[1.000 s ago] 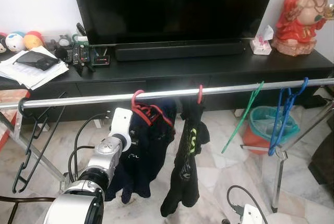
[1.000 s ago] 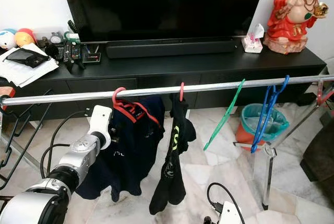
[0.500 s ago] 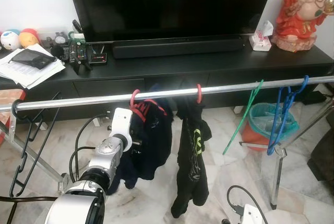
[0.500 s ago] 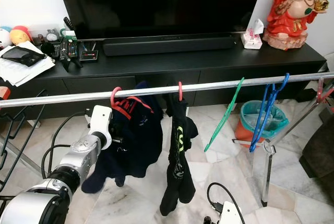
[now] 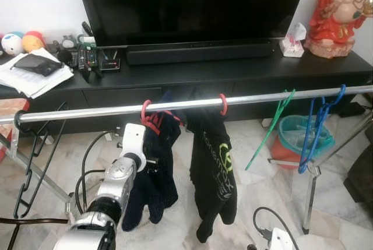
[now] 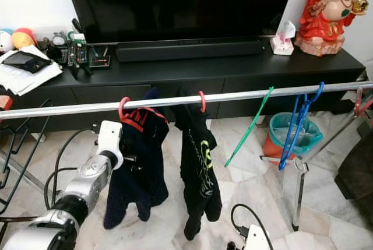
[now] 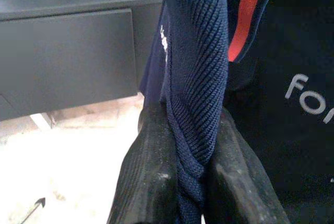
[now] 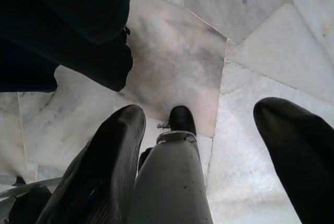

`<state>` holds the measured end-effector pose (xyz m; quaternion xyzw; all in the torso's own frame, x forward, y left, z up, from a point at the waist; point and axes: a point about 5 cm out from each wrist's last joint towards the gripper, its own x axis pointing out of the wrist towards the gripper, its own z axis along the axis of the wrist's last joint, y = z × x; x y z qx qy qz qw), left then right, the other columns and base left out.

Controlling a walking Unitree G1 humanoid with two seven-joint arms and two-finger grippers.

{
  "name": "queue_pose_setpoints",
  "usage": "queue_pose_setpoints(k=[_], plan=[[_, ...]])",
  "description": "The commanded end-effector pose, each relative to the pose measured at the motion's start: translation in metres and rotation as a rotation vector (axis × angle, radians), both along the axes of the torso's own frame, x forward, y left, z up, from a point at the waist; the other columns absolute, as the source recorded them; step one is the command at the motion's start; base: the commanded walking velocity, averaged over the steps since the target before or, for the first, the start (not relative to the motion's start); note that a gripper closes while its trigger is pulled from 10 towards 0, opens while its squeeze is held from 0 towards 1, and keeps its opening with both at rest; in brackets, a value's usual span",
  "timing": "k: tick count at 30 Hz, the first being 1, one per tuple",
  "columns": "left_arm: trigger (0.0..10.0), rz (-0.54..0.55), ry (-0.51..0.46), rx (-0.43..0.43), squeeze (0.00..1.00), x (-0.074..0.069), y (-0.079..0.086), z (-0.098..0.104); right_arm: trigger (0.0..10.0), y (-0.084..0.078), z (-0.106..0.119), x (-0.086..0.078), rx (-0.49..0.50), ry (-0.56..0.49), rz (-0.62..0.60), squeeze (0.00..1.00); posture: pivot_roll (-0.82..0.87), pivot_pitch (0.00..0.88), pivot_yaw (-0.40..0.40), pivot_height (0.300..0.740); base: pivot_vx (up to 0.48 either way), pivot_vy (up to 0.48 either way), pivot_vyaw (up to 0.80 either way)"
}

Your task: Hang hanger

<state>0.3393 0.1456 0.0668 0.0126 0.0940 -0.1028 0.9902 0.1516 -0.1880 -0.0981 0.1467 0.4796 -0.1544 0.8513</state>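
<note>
- Fingers point(image 7: 156, 182) of the left gripper point(image 7: 180, 182) pinch the navy garment's point(image 5: 154, 186) edge.
- Its red hanger point(image 5: 147, 116) hooks the rail point(image 5: 76, 112), near the black shirt point(image 5: 214, 168).
- Right gripper point(image 8: 209, 145) hangs spread over open floor point(image 8: 177, 57).

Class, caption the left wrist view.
Left gripper pinching the navy ribbed knit garment between its black fingers.
</note>
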Motion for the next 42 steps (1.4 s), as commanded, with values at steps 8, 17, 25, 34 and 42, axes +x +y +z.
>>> queue_pose_setpoints(k=[8, 17, 25, 34, 42], plan=[[10.0, -0.017, -0.102, -0.012, 0.00, -0.001, -0.001, 0.014, 10.0, 0.001, -0.001, -0.002, 0.000, 0.010, 0.014, 0.00, 0.27, 0.000, -0.033, 0.736, 0.000, 0.000, 0.00], [10.0, -0.037, -0.099, -0.009, 0.00, -0.004, -0.007, 0.012, 10.0, 0.001, -0.002, -0.005, 0.001, 0.016, 0.005, 0.00, 0.25, 0.000, -0.028, 0.736, 0.000, 0.000, 0.00], [10.0, -0.043, -0.104, -0.018, 0.00, -0.006, -0.012, 0.012, 10.0, 0.001, -0.002, -0.005, -0.002, 0.020, 0.014, 0.00, 0.28, 0.000, -0.038, 0.736, 0.000, 0.000, 0.00], [10.0, -0.029, -0.111, -0.032, 0.00, -0.008, -0.013, 0.012, 10.0, -0.003, -0.001, -0.002, -0.009, 0.007, -0.002, 0.00, 0.22, 0.000, -0.041, 0.736, 0.000, 0.000, 0.00], [10.0, -0.018, -0.123, -0.037, 0.00, -0.006, -0.011, 0.015, 10.0, -0.004, 0.000, -0.002, -0.013, 0.003, -0.002, 0.00, 0.20, 0.000, -0.040, 0.736, 0.000, 0.000, 0.00]])
